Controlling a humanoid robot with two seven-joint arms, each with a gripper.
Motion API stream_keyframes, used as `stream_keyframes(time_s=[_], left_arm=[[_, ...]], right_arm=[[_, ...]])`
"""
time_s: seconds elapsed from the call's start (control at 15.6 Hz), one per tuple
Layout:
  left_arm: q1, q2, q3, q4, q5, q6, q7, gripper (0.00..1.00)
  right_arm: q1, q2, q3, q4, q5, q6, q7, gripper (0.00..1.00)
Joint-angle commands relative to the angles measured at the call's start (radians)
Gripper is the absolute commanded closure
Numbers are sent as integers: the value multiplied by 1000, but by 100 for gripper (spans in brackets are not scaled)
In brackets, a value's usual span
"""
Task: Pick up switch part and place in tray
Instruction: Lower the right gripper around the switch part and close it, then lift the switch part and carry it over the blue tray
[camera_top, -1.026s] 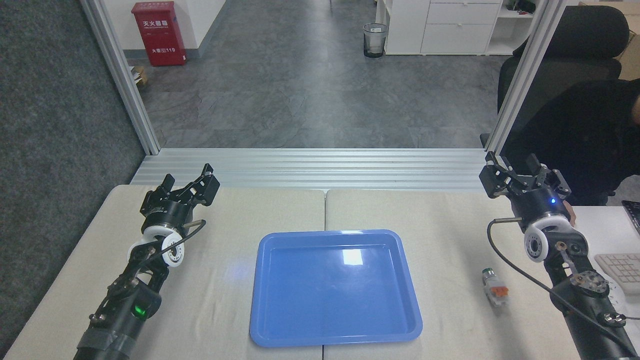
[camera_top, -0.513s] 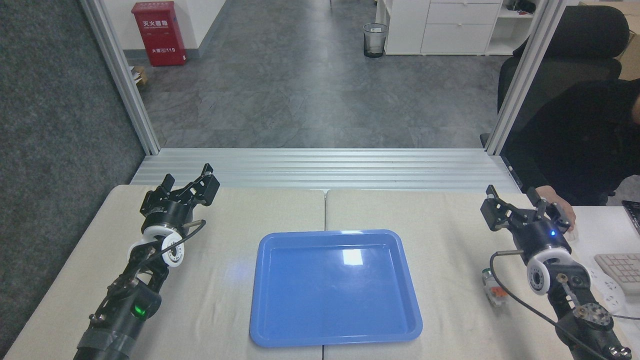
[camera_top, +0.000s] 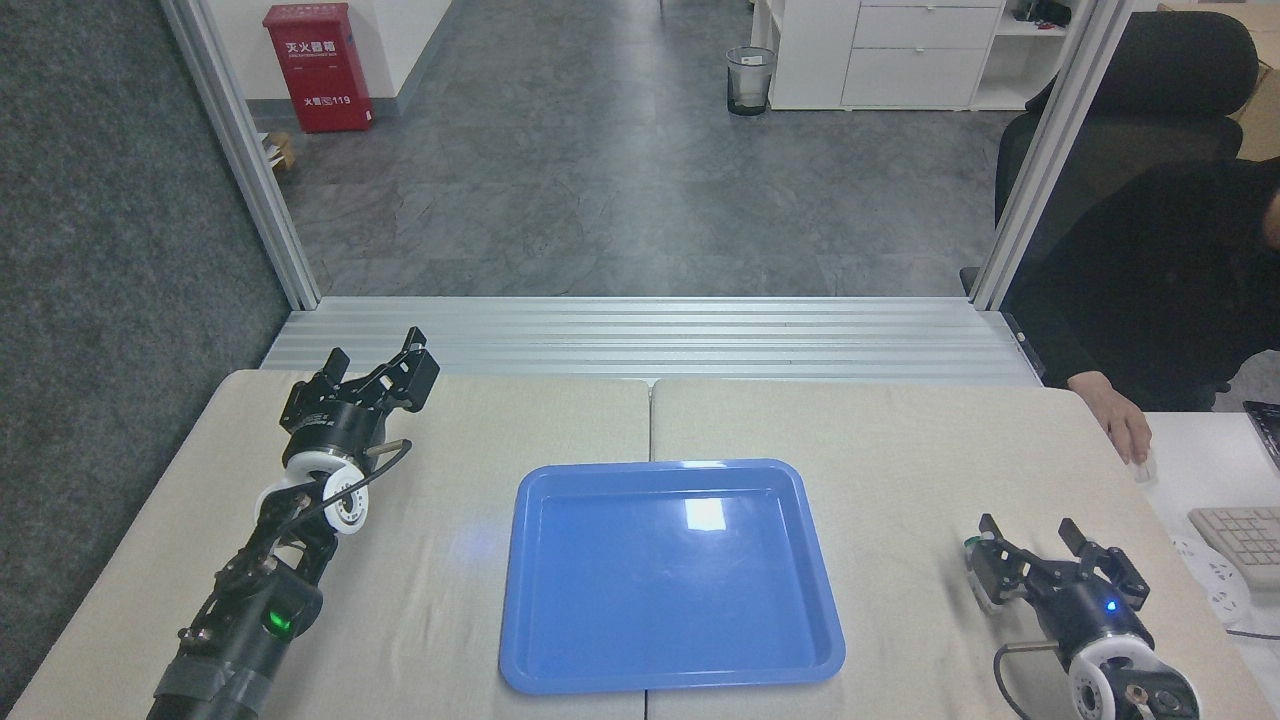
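Note:
The blue tray (camera_top: 660, 467) lies at the middle of the table, nothing in it. The switch part (camera_top: 972, 556) lies right of the tray near the front edge; only its green end and a white sliver show, the rest is hidden behind a finger of my right gripper. My right gripper (camera_top: 1030, 548) is low over the table, open, with its left finger right at the switch part; whether they touch I cannot tell. My left gripper (camera_top: 378, 368) stands open at the far left of the table, holding nothing.
A person in dark clothes sits at the right, one hand (camera_top: 1125, 427) on a white desk beside the table. A keyboard (camera_top: 1235, 540) lies there too. A metal frame rail (camera_top: 640, 335) runs along the table's far edge.
My right arm has dropped from the table's far right edge down and toward me, so the open gripper now sits at the switch part. The left arm has not moved.

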Motion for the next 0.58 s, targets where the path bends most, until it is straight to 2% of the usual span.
stream_keyframes(time_s=[0.0,0.13,0.19,0.26,0.38,0.51], left_arm=[[0,0,0,0,0,0,-1,0],[0,0,0,0,0,0,-1,0],[0,0,0,0,0,0,-1,0],[-2,0,0,0,0,0,-1,0],[0,0,0,0,0,0,-1,0],[0,0,0,0,0,0,-1,0]], right_arm=[[106,28,16,-13,-6,-44,-33,12],[111,28,19,-10,0,-59,-34,13],[114,28,20,-8,0,-62,-34,21],[119,28,20,-10,-3,-65,-34,38],[111,29,25,-10,-5,-62,-27,100],[99,31,2,-23,-8,-36,-27,100]])
